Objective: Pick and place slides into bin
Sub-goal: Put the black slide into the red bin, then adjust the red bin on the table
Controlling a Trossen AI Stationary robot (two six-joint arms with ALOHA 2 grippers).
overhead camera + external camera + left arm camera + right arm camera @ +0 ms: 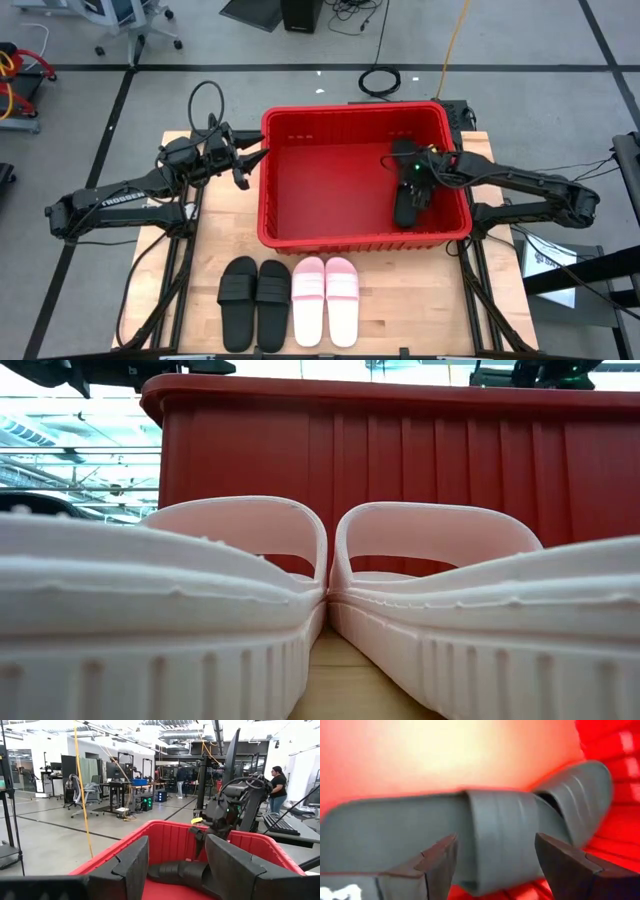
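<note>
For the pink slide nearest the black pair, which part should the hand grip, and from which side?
Likely the wide strap of the pink slide, taken from straight above. It lies flat, sole down, and touches its neighbours, so its sides offer little gap; the arched strap stands raised, with open space beneath.

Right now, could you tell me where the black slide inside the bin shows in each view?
High view: black slide by the red bin's right wall, under the right gripper.
Low view: hidden behind the bin wall.
Left wrist view: low between the fingers.
Right wrist view: fills the frame.
Shared landmark: the bin.
</note>
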